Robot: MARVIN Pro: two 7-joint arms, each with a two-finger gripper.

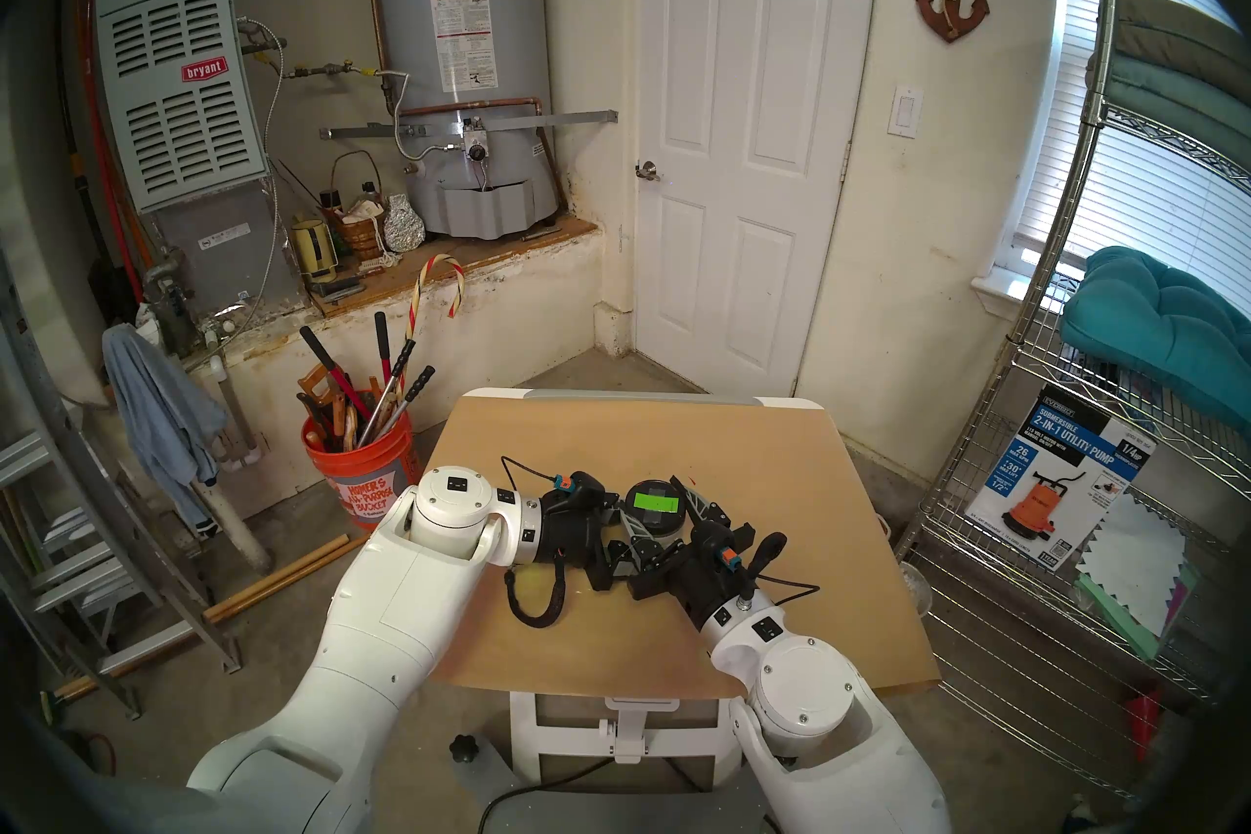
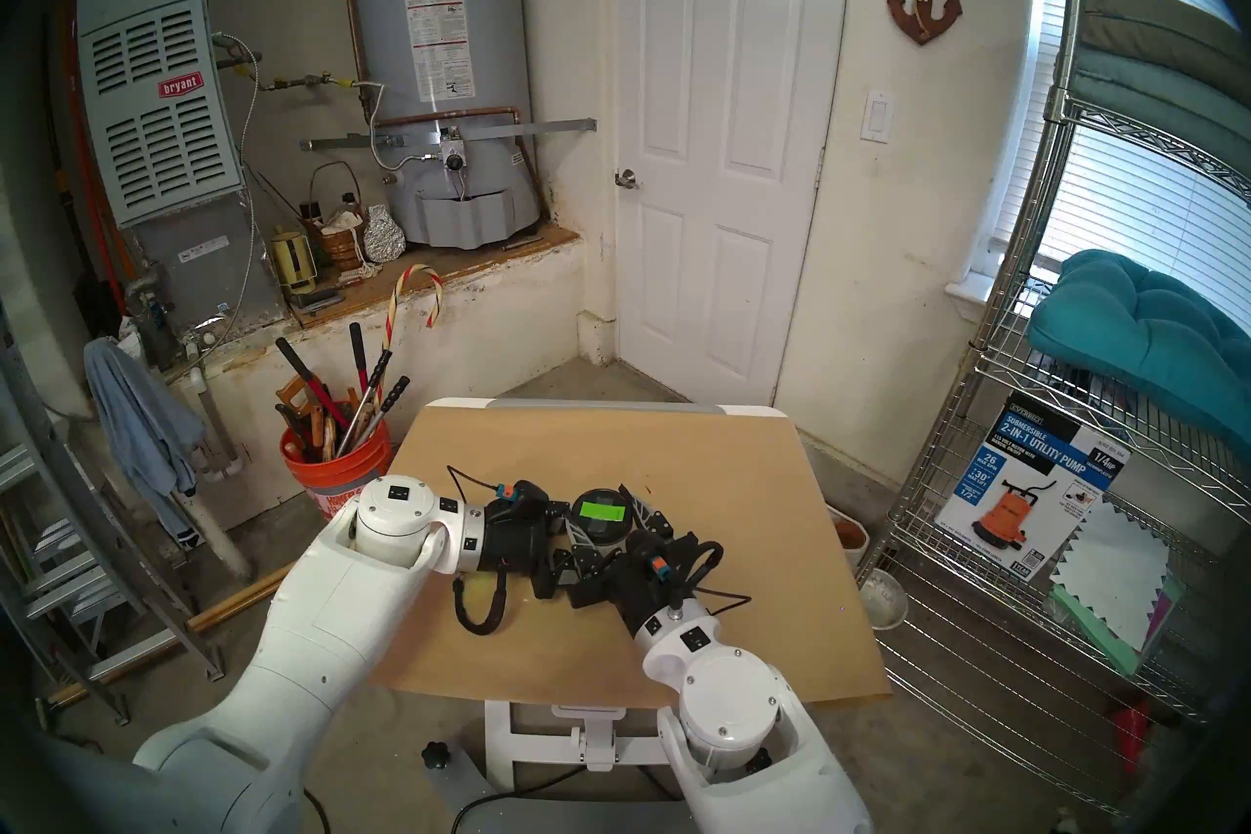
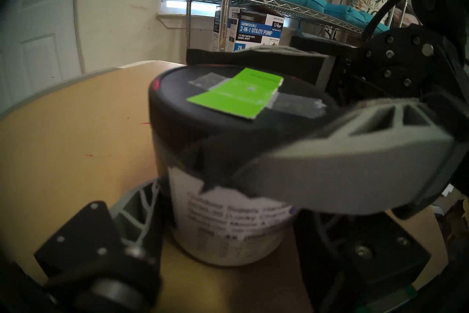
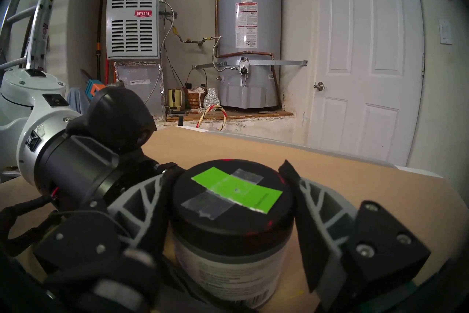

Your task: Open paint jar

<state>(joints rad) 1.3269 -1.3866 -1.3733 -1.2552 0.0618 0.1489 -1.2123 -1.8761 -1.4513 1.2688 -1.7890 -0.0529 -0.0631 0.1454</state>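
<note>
Right hand [image 4: 232, 226] clamps the lid [image 4: 234, 199]; left hand [image 3: 228, 216] grips the paint jar [image 3: 228, 221] body. Risk: fingers slip on lid, jar skids across desk [image 1: 778, 453].

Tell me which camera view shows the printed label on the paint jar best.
The left wrist view: the label faces it, though the text is blurred and the right hand's finger covers its top. The right wrist view shows less of it; the head views hardly any.
</note>
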